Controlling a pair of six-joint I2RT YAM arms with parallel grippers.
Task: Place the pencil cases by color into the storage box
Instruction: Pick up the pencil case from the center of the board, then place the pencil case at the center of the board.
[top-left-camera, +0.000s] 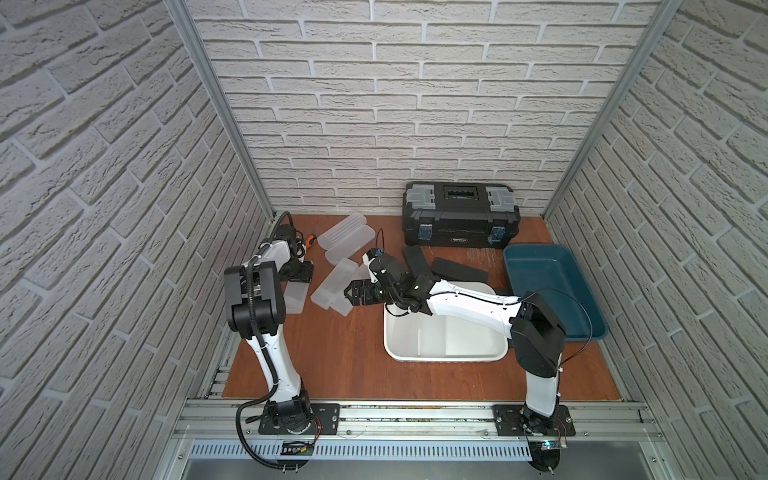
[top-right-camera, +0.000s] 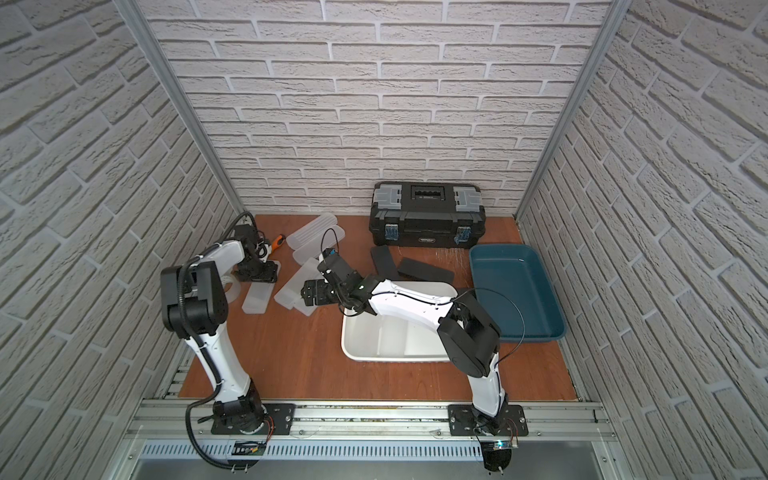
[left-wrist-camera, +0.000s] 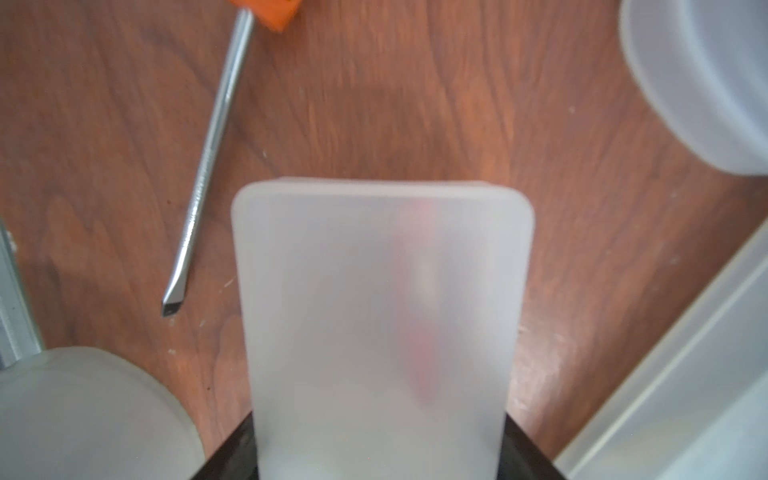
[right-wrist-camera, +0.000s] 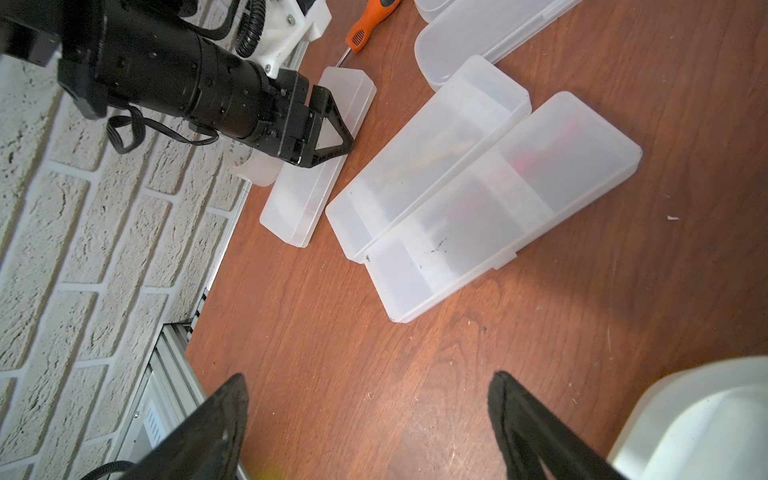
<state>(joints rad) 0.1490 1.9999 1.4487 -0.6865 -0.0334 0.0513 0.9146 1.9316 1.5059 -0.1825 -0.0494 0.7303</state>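
My left gripper (top-left-camera: 297, 277) is shut on a frosted white pencil case (left-wrist-camera: 382, 299) that lies on the table at the left; its fingers (right-wrist-camera: 332, 137) clamp the case's long sides. Several more frosted white pencil cases (top-left-camera: 334, 282) lie between the arms and further back (top-left-camera: 347, 235). Two black pencil cases (top-left-camera: 415, 259) (top-left-camera: 459, 270) lie behind the white storage box (top-left-camera: 390, 345). My right gripper (top-left-camera: 348, 293) hangs open over bare table beside two white cases (right-wrist-camera: 478, 199), holding nothing. A teal storage box (top-left-camera: 590, 316) stands at the right.
An orange-handled screwdriver (top-left-camera: 311, 241) lies just behind the held case, its shaft (left-wrist-camera: 212, 137) alongside. A clear tape roll (right-wrist-camera: 249, 166) sits against the left gripper. A black toolbox (top-left-camera: 459, 214) stands at the back wall. The left wall is close to the left arm.
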